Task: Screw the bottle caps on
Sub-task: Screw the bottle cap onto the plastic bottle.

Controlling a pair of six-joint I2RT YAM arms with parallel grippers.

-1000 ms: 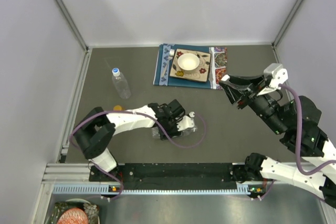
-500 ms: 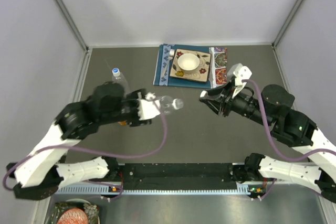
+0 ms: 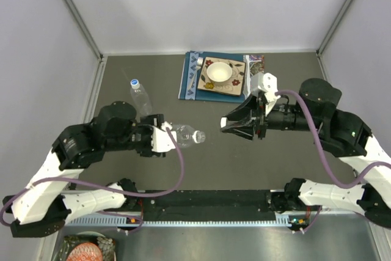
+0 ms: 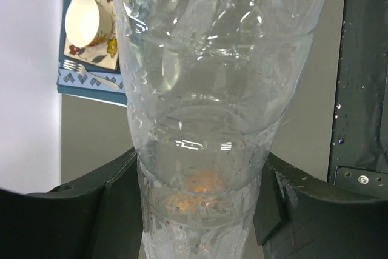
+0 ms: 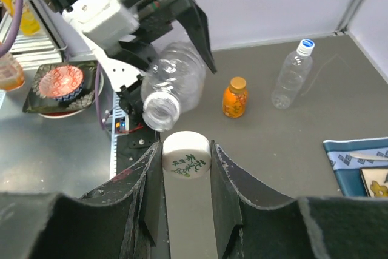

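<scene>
My left gripper is shut on a clear ribbed bottle, held level above the table with its open mouth toward the right arm; the bottle fills the left wrist view. My right gripper is shut on a white cap with green print, a short way from the bottle's open mouth. In the top view the right gripper faces the bottle with a gap between. A second clear bottle with a blue-and-white cap stands at the back left. A squat orange bottle with an orange cap stands upright.
A blue mat at the back holds a patterned plate with a white bowl and a fork. Grey walls close in the left, back and right. The black rail runs along the near edge.
My left arm lifted the clear bottle and turned its mouth toward the right arm. My right gripper moved left with the white cap, closing the gap to the bottle's mouth.
</scene>
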